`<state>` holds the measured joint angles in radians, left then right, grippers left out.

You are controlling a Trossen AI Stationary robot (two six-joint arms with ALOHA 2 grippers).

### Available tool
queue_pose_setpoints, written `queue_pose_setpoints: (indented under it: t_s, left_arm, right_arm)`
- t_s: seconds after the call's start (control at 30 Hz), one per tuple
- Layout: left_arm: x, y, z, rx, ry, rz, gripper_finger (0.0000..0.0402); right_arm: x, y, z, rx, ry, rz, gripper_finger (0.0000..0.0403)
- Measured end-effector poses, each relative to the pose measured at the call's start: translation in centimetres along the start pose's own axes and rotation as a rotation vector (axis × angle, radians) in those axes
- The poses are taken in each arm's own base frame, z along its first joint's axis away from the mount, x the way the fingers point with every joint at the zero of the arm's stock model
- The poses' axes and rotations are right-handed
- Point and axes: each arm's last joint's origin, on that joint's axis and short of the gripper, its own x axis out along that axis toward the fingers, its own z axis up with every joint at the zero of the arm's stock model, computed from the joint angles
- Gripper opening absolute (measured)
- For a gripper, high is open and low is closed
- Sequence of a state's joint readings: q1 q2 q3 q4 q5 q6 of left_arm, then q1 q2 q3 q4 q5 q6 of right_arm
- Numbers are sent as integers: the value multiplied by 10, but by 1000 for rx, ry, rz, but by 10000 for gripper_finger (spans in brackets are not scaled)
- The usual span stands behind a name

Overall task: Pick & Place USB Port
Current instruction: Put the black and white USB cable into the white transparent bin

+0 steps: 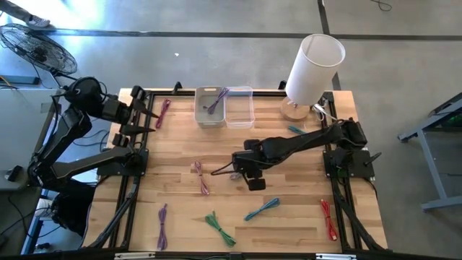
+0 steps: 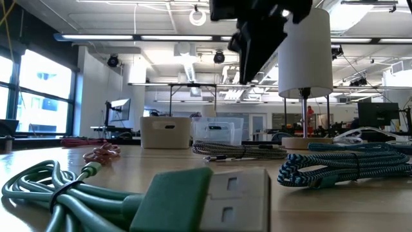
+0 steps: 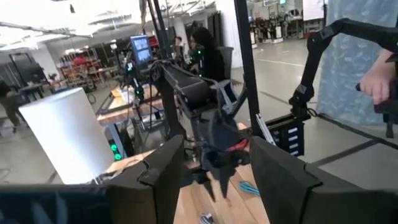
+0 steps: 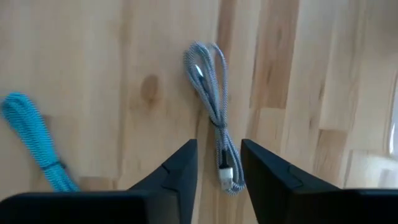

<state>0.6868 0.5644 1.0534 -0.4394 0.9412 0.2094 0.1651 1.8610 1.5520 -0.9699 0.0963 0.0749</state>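
Green cable (image 2: 77, 193): lay nearest the low camera, lower left of that frame, bundled flat on the table (image 1: 289, 217); untouched.
Teal cable (image 2: 347, 164): lay to the right in the low view, a little further back; in the high view it sat lower centre-right, clear of both arms.
Grey cable (image 4: 214, 118): the task's item in hand, judged from the gripper above it. It lay flat on the wood at the table's centre, folded in a loop, its plug end showing between the finger tips in the right wrist view.
Right gripper (image 1: 245, 167): hung at frame centre in the high view, directly over the grey cable. Fingers (image 4: 177, 177) stood apart at a narrow gap, one either side of the plug end, holding nothing.
Right arm pose: reached from the right edge across to centre, forearm low and nearly level, wrist turned down at the table.
Step advice: judged best to descend straight, keep the bundle centred between the fingers, and close on the doubled strands rather than the loose plug, so that the loop does not slip out.
Bin (image 1: 211, 108): stood upper centre of the high view, a purple cable already inside; the probable destination.
Left gripper (image 1: 153, 119): waited at upper left, fingers part open, empty.
Lamp (image 1: 310, 72): stood upper right, well clear.
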Motion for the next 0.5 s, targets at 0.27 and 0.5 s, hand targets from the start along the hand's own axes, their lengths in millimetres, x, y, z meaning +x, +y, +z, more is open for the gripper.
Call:
queue_pose_setpoints:
  t_s: [0.27, 0.5]
  left_arm:
    - [0, 0, -3, -25, 18, -1, 179]
    - [0, 0, -9, -68, 69, 24, 179]
  right_arm:
    - [19, -8, -6, 6, -14, -6, 186]
    - [37, -10, -17, -48, 6, 26, 199]
